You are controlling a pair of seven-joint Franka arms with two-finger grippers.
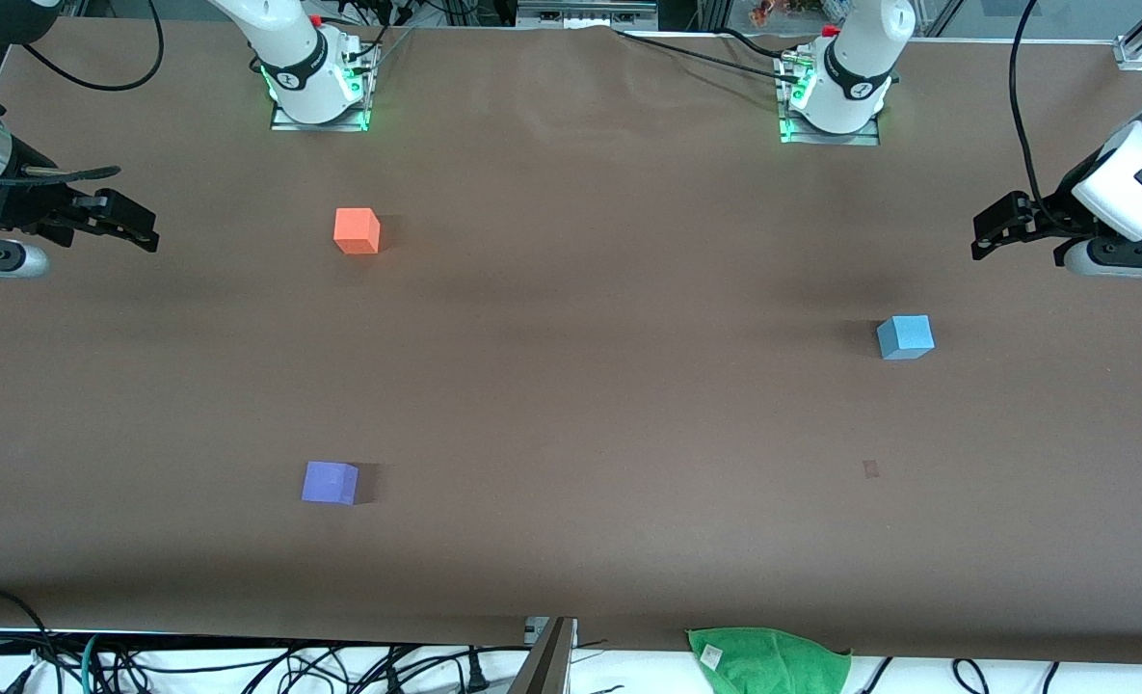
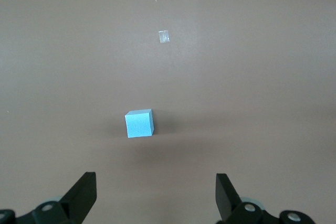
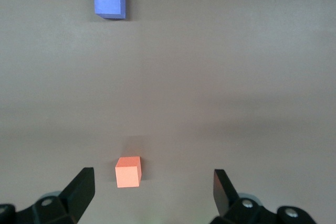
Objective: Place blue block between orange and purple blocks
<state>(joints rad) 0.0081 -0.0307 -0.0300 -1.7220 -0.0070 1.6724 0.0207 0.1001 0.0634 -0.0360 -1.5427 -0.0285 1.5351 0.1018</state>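
We see our left gripper and right gripper both spread wide and empty above the table, the blue block lying toward the left arm's end, well apart from the orange block and purple block.

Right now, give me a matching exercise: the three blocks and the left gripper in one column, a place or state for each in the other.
1. blue block
2. orange block
3. purple block
4. left gripper

A. nearest the front camera
B. open, holding nothing
C. toward the left arm's end
D. nearest the right arm's base

Pairs: 1-C, 2-D, 3-A, 4-B
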